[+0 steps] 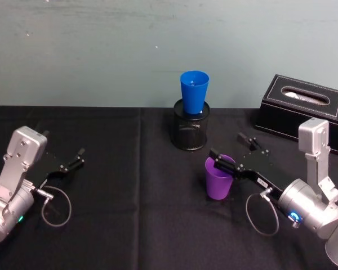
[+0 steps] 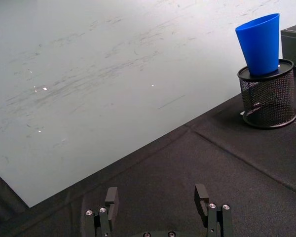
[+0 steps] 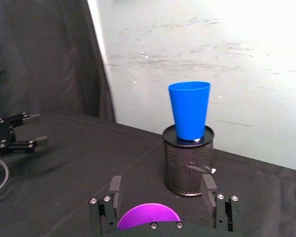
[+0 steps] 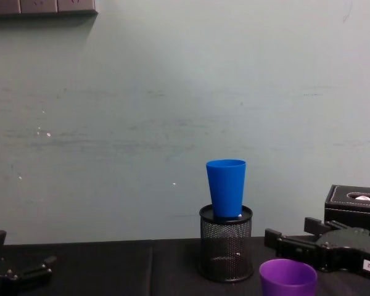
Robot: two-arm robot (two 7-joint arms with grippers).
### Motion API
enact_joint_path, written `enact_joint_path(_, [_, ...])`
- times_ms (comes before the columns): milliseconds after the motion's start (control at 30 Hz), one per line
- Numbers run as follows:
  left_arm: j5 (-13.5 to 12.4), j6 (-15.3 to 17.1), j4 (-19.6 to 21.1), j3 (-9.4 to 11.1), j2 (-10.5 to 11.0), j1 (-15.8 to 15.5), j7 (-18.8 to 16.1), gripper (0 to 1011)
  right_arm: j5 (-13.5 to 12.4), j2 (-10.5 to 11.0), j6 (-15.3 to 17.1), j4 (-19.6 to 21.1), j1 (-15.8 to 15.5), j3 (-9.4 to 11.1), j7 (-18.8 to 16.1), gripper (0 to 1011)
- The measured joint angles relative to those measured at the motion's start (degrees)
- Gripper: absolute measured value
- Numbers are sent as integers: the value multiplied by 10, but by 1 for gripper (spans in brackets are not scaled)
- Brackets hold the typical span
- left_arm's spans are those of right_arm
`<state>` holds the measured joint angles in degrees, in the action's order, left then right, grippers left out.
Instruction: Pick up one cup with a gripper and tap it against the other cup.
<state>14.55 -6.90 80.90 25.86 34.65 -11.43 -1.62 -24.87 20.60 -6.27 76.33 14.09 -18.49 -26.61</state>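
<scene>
1. We see the purple cup (image 1: 219,178) standing upright on the black tablecloth (image 1: 118,225), in front of and a little to the right of the black mesh holder (image 1: 190,130).
2. The blue cup (image 1: 194,92) sits upright on the flat top of that holder, raised above the cloth, so its body stands higher than the purple cup's rim.
3. Our right gripper (image 1: 227,151) is at the purple cup, with one finger (image 1: 221,160) lying across the far side of the rim and the other out beyond the cup toward the tissue box (image 1: 304,109).
4. In the right wrist view the fingers stand spread wide, with the purple rim low between them. They have hold of nothing, and we cannot tell whether either finger touches the cup.
5. Our left gripper (image 1: 78,157) rests idle on the cloth at the left, well apart from both cups, its fingers open and empty.
6. We judge the step in hand to be the grasp: the cup is not yet gripped or lifted.
7. Next we need to close on the cup's wall firmly enough to hold thin plastic without crushing it, lift it clear, and carry it up and back so its side meets the blue cup's side gently enough not to tip it.
</scene>
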Motion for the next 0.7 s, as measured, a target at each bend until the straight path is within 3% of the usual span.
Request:
enact_joint_path(267, [0,0,0,0,0,0,0,1011,13,-11,7,-11,7,7,29,1004])
enact_joint_path(700, [0,0,0,0,0,0,0,1011,59,-37,10,-47,27,20,84,1004])
